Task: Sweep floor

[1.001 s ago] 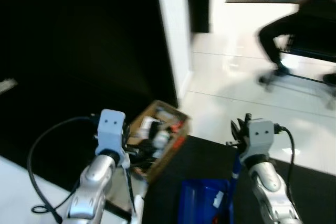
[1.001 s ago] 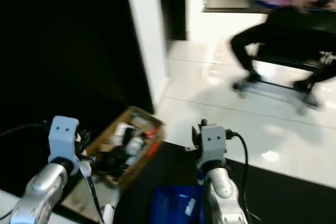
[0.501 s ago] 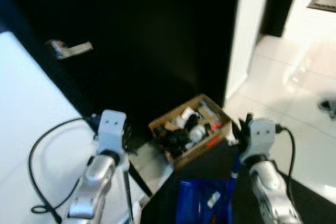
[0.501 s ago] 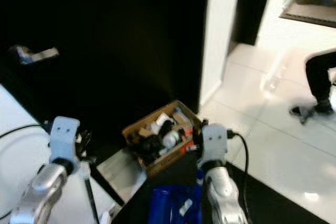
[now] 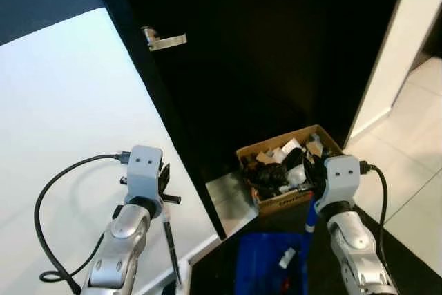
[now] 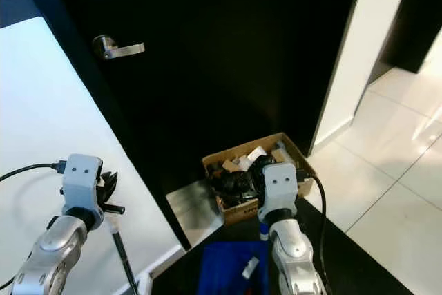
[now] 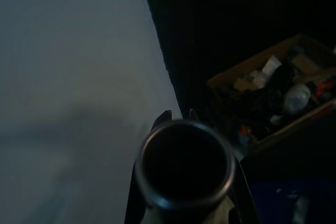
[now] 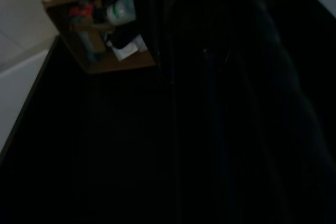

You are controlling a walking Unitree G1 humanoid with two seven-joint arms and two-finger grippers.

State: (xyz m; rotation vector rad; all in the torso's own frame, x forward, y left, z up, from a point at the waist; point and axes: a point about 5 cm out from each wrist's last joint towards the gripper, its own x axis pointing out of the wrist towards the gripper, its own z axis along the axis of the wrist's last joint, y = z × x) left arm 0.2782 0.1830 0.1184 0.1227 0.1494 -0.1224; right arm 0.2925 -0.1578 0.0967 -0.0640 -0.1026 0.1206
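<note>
The left gripper [image 5: 166, 195] is raised in front of the white wall [image 5: 62, 122], and its black fingers [image 5: 164, 174] are closed around a thin dark broom handle [image 5: 170, 250] that runs down from them toward the floor. In the left wrist view the round dark end of that handle [image 7: 184, 163] sits right between the fingers, pointing at the camera.

The right gripper [image 6: 266, 174] is raised just in front of an open brown cardboard box [image 5: 286, 170] crammed with mixed rubbish. Whether its fingers are wide or narrow I cannot tell, since the grey wrist block hides them. A slim blue handle [image 5: 311, 215] runs down from under this wrist to a blue plastic dustpan [image 5: 266, 267], which hangs just nearer the robot than the box. Small white scraps [image 5: 286, 259] lie in the pan.

The box stands at the foot of a tall black door [image 5: 276, 53], which has a silver lever handle [image 5: 164, 39] high up beside the white wall. A dark mat [image 6: 345, 267] spreads under the dustpan, on the robot's side of the box. To the robot's right of the box lies a glossy white tiled floor [image 6: 394, 198], and a white door frame [image 6: 349, 67] rises from it beside the door.
</note>
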